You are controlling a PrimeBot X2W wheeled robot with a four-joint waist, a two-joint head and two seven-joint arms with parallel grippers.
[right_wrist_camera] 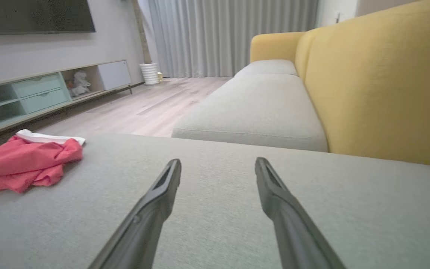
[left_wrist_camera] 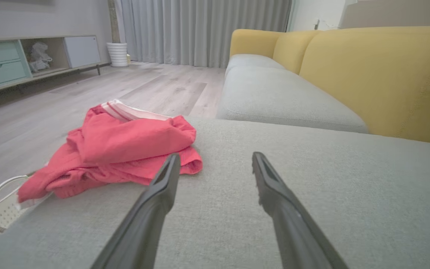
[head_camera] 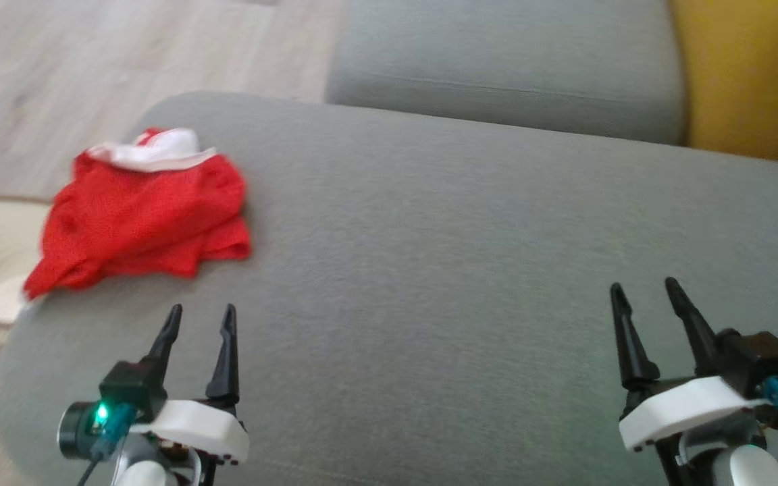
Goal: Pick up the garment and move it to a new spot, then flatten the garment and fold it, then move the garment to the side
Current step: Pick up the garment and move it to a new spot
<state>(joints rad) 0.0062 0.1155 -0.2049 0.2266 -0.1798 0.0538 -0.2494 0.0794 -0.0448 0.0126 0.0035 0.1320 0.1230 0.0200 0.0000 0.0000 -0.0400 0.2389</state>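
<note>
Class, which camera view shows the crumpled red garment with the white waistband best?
The left wrist view: the crumpled red garment lies close and sharp, folds and striped waistband visible. The head view shows it whole but blurred; the right wrist view, small, cut at the edge.

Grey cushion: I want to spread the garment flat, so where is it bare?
The grey cushion is bare from the red garment rightward toward the yellow backrest, including between the left pincer and right pincer. Only its far-left corner, under the garment, is crowded.
</note>
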